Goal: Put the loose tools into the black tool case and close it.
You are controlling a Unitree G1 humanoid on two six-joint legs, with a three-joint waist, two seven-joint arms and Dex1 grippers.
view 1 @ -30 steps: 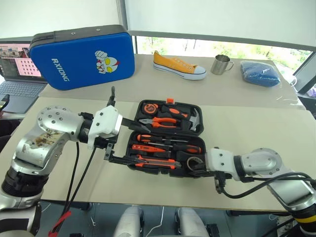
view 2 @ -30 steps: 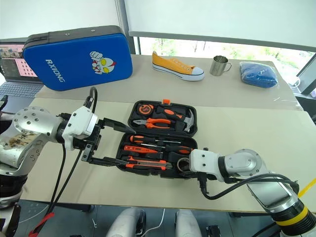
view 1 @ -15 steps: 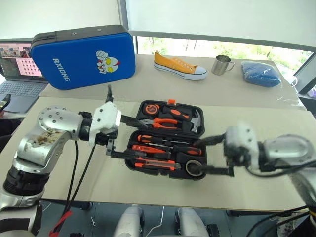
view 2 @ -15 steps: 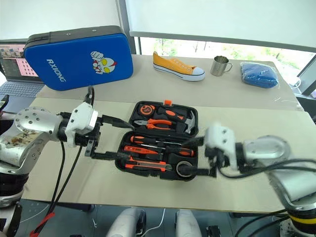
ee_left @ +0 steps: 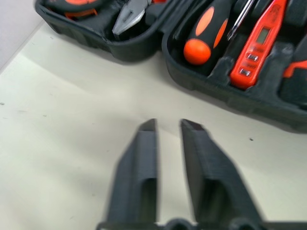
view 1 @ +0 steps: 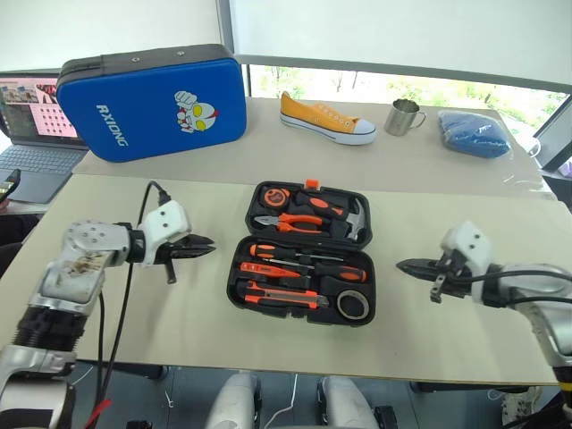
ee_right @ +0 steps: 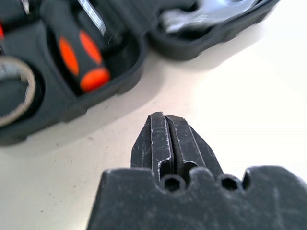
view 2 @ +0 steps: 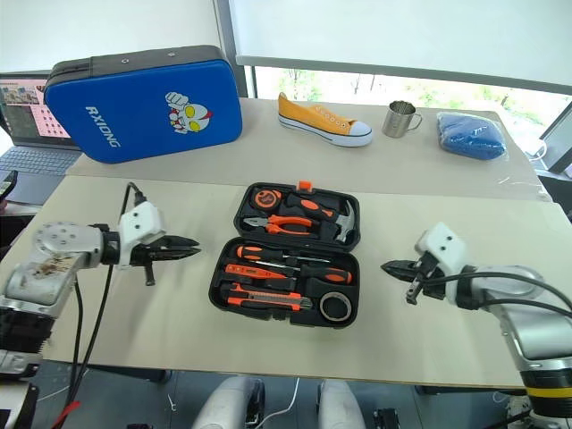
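The black tool case [view 1: 236, 288] lies open in the middle of the near table. Its front half holds the utility knife [view 1: 281, 296], two black-and-orange screwdrivers [view 1: 308, 258], the slim orange tester screwdriver [view 1: 266, 269] and the tape roll [view 1: 355, 305]. The far half holds pliers, a hammer and a tape measure. My left gripper [view 1: 207, 248] hovers left of the case, slightly open and empty, pointing at the case's side. To the right of the case, my right gripper [view 1: 401, 264] is shut and empty, and points at the case. Both are clear of the case.
On the far table stand a blue zip case [view 1: 152, 98], a yellow shoe [view 1: 323, 119], a metal mug [view 1: 404, 116] and a blue cloth bundle [view 1: 474, 134]. A laptop [view 1: 27, 125] sits at the far left. The near table's front edge is close below the case.
Both grippers pulled outward from the case's sides and closed, the left not fully: the left moved left and down, the right moved right. The case and its tools stayed put.
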